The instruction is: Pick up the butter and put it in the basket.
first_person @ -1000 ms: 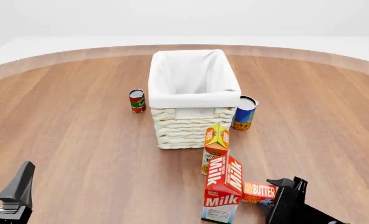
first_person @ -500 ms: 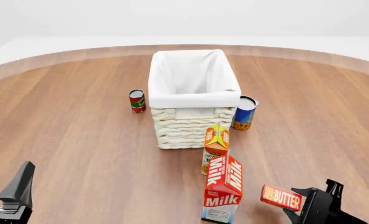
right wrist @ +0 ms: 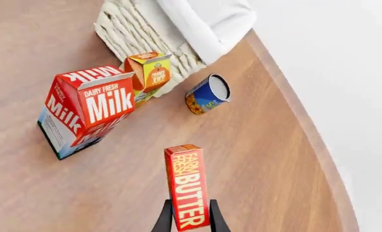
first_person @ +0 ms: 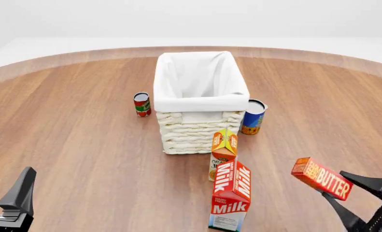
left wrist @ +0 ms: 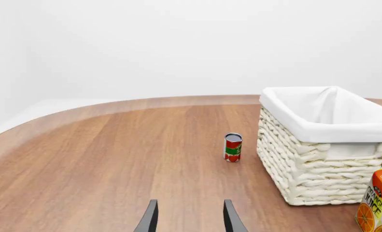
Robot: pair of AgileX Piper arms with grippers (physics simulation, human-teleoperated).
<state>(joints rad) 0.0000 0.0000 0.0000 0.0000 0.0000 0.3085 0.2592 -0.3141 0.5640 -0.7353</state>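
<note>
One butter (first_person: 321, 178), clenched at its near end by the right claw (right wrist: 189, 221), held aloft right of the milk carton (first_person: 231, 195); to be carried level over the basket (first_person: 200, 102) before release; left claw (left wrist: 189, 218) spread, idle.

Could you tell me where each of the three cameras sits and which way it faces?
Front view: fixed above and behind the arms, looking forward and down at the basket; left gripper and right gripper show.
Left wrist view: behind the left gripper, facing the red can and basket; only fingertips show.
Right wrist view: behind the right gripper, looking along the held butter.
All share the basket and orange juice carton.
</note>
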